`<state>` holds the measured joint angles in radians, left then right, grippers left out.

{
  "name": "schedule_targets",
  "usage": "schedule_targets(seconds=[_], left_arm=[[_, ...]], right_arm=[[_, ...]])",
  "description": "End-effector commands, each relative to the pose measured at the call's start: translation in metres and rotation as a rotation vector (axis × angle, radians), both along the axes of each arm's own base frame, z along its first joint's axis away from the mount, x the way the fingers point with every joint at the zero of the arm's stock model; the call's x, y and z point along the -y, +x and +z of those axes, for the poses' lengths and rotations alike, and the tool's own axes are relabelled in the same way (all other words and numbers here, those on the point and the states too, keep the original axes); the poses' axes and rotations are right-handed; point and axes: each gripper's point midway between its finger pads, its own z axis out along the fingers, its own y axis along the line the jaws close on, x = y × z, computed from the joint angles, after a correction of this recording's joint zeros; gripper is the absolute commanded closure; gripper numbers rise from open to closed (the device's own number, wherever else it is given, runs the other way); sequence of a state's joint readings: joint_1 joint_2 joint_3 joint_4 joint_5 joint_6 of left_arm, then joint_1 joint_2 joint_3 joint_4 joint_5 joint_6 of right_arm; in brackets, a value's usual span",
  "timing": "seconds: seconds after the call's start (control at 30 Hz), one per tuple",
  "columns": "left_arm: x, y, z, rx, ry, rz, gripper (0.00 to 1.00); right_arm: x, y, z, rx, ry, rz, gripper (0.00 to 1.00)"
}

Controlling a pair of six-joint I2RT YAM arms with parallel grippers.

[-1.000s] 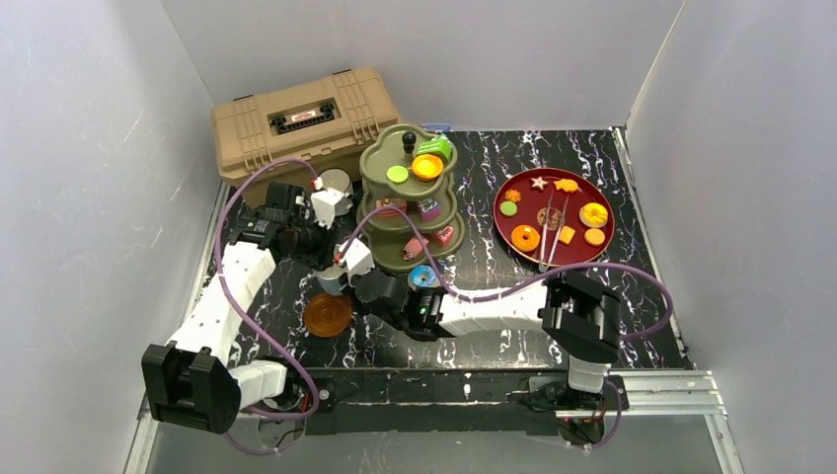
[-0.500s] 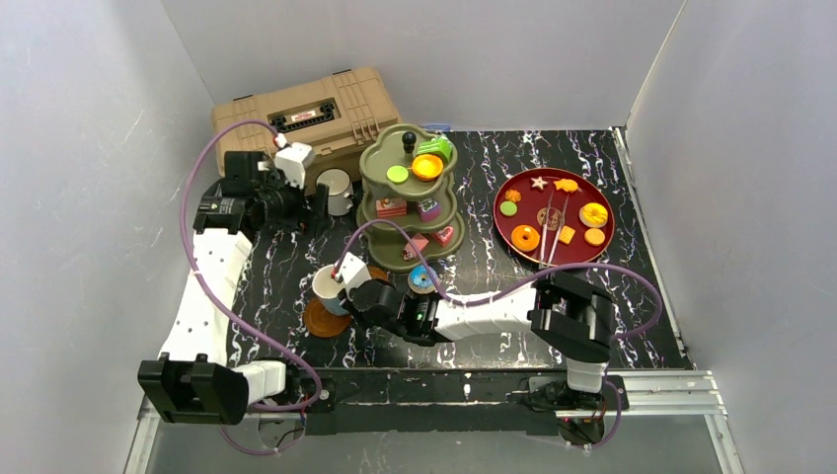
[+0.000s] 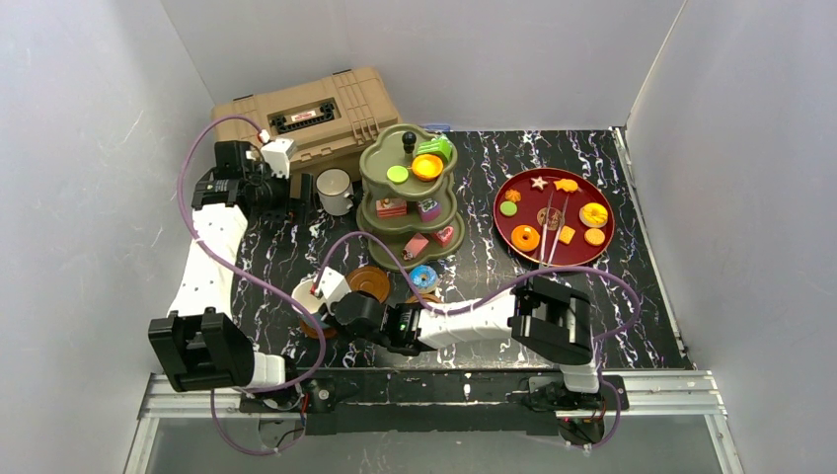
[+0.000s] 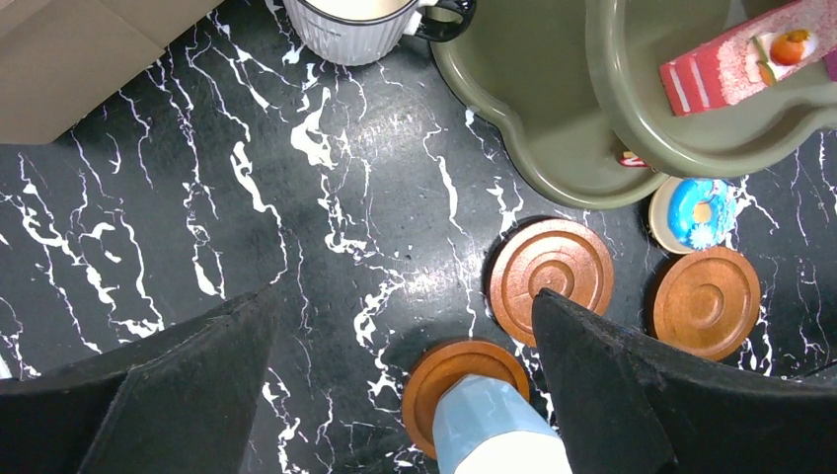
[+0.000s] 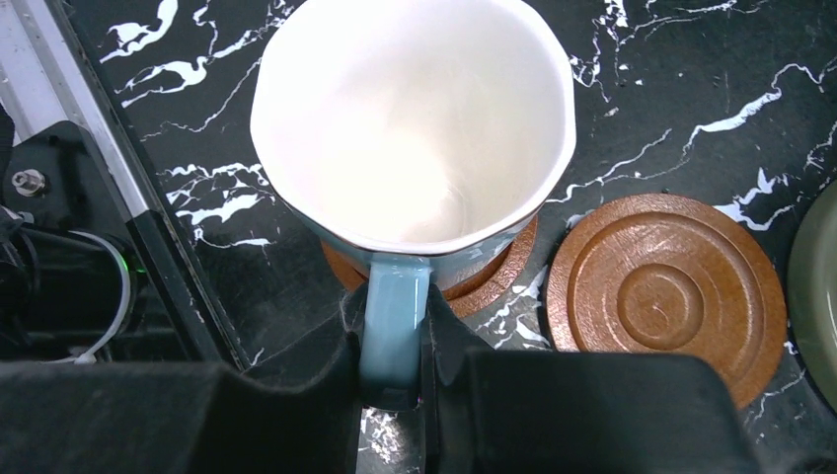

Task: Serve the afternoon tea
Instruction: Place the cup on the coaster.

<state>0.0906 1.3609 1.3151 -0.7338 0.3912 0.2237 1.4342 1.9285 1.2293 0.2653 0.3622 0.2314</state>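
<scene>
Light-blue mug [image 5: 415, 128] stands over a brown saucer [image 4: 439, 373] at the near left of the tabletop [image 3: 494, 168], its handle clamped in the right jaws; left jaws hang wide apart near the white mug [image 3: 334, 190].

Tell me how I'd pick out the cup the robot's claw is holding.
Find the olive-green three-tier stand mid-table, then look to the three brown saucers in front of it, toward the arms. Over the leftmost saucer is a light-blue mug with a white inside, its handle pinched by the right gripper. The only other mug is white and ribbed, standing back beside the tan toolbox.
</scene>
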Motion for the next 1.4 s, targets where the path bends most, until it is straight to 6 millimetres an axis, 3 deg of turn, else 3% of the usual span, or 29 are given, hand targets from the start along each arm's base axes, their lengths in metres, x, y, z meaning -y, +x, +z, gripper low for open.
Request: schedule_targets(seconds=[0.0,0.3,0.33,0.4,0.53,0.57,0.6,0.77,0.8,0.93,1.13,1.37], left_arm=[[0.001,0.007,-0.006,0.003,-0.018,-0.003,0.02],[-0.002,0.023,-0.016,-0.005,-0.021,0.002,0.03],[0.000,0.025,-0.017,-0.007,-0.027,0.001,0.03],[0.001,0.028,-0.017,-0.010,-0.041,0.007,0.03],[0.003,0.038,-0.018,-0.017,-0.064,0.013,0.05],[0.004,0.041,-0.017,-0.016,-0.068,0.014,0.06],[0.004,0.044,-0.018,-0.016,-0.073,0.014,0.07],[0.005,0.060,-0.020,-0.020,-0.095,0.036,0.09],[0.005,0.073,-0.022,-0.009,-0.093,0.056,0.10],[0.014,0.089,-0.025,0.004,-0.084,0.064,0.10],[0.016,0.107,-0.049,-0.002,-0.029,0.084,0.10],[0.019,0.127,-0.069,0.010,0.042,0.107,0.14]], right_arm=[[-0.024,-0.007,0.030,0.018,0.099,0.033,0.99],[-0.017,-0.007,0.028,0.027,0.066,0.034,0.99],[-0.016,-0.006,0.026,0.029,0.050,0.032,0.92],[-0.015,-0.005,0.027,0.039,0.041,0.024,0.59],[-0.013,-0.002,0.043,0.062,0.076,0.002,0.22],[-0.012,0.000,0.047,0.066,0.087,-0.006,0.07],[-0.011,0.001,0.052,0.070,0.098,-0.014,0.02],[-0.002,0.006,0.091,0.091,0.170,-0.053,0.02],[0.011,0.007,0.115,0.092,0.211,-0.071,0.02],[0.048,0.009,0.140,0.079,0.270,-0.127,0.02],[0.107,0.020,0.139,0.061,0.283,-0.259,0.02],[0.133,0.021,0.123,0.029,0.274,-0.317,0.02]])
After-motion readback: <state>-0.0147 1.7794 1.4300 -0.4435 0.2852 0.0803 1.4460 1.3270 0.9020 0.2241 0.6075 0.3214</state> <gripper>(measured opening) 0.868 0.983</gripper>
